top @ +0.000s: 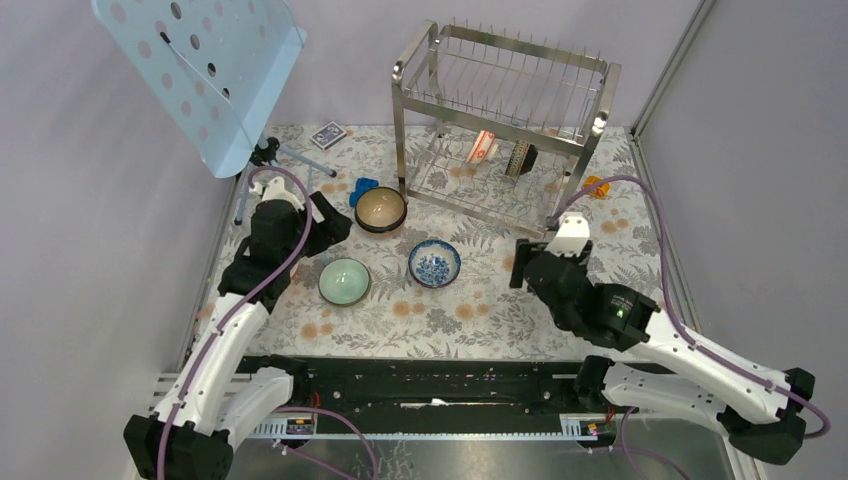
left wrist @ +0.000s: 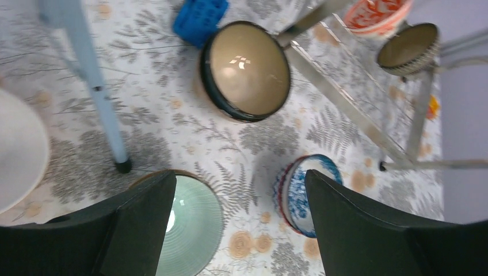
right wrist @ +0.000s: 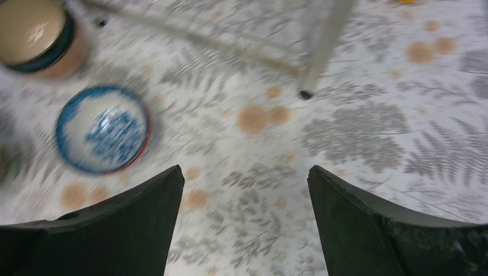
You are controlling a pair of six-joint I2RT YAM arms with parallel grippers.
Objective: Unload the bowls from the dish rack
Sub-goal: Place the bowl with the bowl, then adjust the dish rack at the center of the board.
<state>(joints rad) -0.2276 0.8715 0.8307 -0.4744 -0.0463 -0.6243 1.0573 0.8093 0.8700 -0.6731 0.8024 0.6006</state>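
Top external view: the dish rack [top: 400, 130] is standing toward the far right corner of the table [top: 480, 300]. Three bowls are sitting out on the cloth between it and the left edge: the brown bowl [top: 380, 209], the pale green bowl [top: 344, 281] and the blue-and-white bowl [top: 435, 263]. Two are leaning on edge in the lower tier, the orange-red bowl [top: 482, 146] and the dark-rimmed bowl [top: 522, 159]; the upper tier is showing none. The left gripper [top: 335, 215] is hovering beside the brown bowl, and the right gripper [top: 525, 265] is hovering near the rack's front right leg. Left wrist view: the fingers are spread wide with nothing between them, and are looking down past the green and patterned bowls toward the rack. Right wrist view: the picture is blurring, and the fingers are likewise parted wide and carrying nothing. Judged from this, the unloading is standing past halfway, with two bowls awaiting removal.
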